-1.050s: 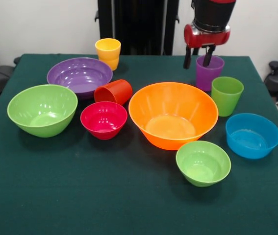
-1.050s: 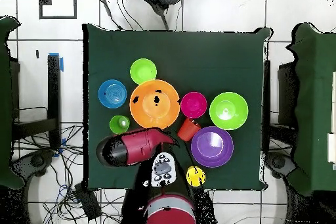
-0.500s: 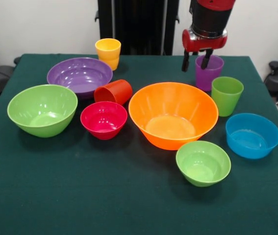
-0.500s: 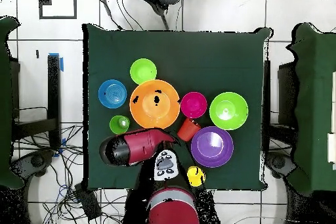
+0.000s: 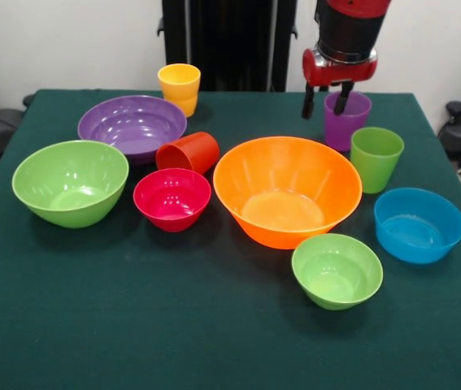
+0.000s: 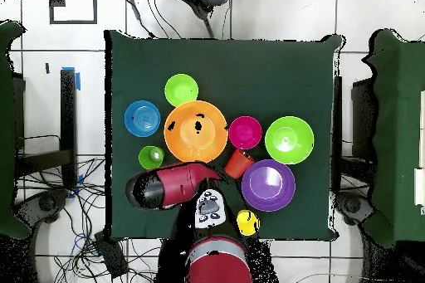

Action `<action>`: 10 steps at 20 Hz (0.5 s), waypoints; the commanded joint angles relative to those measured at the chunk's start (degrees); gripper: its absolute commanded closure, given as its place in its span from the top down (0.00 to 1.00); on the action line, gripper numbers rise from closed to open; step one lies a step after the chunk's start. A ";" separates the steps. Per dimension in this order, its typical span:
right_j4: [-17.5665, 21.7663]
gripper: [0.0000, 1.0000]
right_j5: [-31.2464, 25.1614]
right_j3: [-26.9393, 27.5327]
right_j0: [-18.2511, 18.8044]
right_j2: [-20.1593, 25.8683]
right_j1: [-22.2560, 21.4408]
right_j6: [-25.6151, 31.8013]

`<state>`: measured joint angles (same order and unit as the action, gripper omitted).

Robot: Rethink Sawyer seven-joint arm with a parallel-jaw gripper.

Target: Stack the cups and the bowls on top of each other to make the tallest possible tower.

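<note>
Green cloth covers the desk (image 5: pixel 214 341), and we see no tower on it: every piece stands apart. The pincer (image 5: pixel 327 99) hangs above the purple cup (image 5: pixel 347 119), its two dark fingers (image 5: pixel 308 101) spread apart, one left of the cup's rim and one over its mouth, holding nothing. Just in front of that cup stands the green cup (image 5: pixel 376 158). The large orange bowl (image 5: pixel 287 190) sits mid-desk, with the small green bowl (image 5: pixel 337 270) and the blue bowl (image 5: pixel 419 224) near it. The orange-red cup (image 5: pixel 188 152) lies on its side (mouth towards the large green bowl (image 5: pixel 70 182)), between the purple bowl (image 5: pixel 132 126) and the pink-red bowl (image 5: pixel 172 198). The yellow cup (image 5: pixel 180 88) stands behind the purple bowl
</note>
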<state>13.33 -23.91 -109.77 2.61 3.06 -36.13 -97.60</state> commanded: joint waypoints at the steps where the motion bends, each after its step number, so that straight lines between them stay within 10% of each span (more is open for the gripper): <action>1: -1.21 1.00 0.54 -2.55 -0.77 4.68 5.08 -7.02; 10: -1.63 1.00 -0.50 -2.79 -0.72 4.78 4.02 -6.99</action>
<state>13.24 -23.91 -109.78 2.61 3.08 -36.15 -97.60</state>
